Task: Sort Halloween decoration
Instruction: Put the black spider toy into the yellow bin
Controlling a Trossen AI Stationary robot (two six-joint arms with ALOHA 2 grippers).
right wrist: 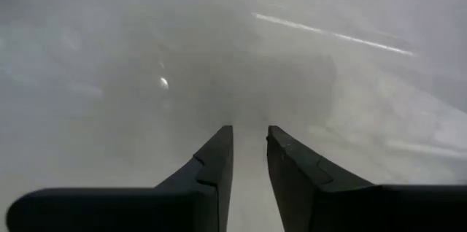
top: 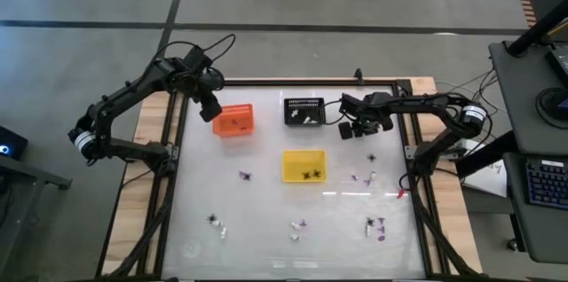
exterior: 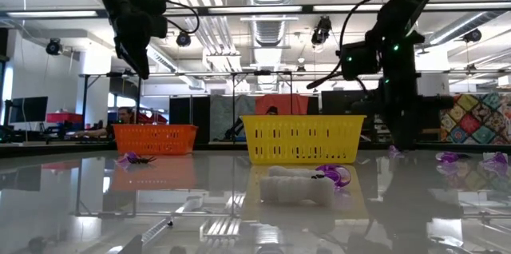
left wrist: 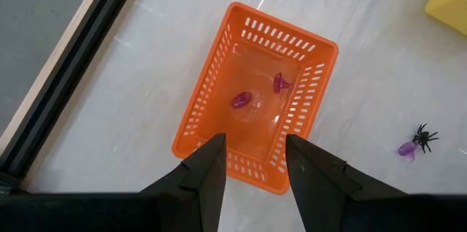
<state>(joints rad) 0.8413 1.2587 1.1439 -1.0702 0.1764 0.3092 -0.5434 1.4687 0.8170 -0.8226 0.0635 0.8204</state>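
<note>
The Halloween decoration pieces lie scattered on the white table (top: 266, 202): a black spider (top: 371, 156), purple and white bits (top: 355, 176) and more near the front (top: 300, 225). My left gripper (left wrist: 254, 148) hangs open above the orange basket (left wrist: 252, 115), which holds two purple pieces (left wrist: 241, 100). My right gripper (top: 362, 131) points down low over the table, to the right of the black basket (top: 304, 111). In its blurred wrist view the fingers (right wrist: 219, 152) stand a narrow gap apart with nothing between them. The yellow basket (top: 303, 165) holds black spiders.
A spider (left wrist: 424, 137) and a purple piece (left wrist: 407, 149) lie on the table to the right of the orange basket. A black frame rail (top: 173, 167) runs along the table's left side, another (top: 410, 167) along the right. A white piece (exterior: 299, 186) lies near the front edge.
</note>
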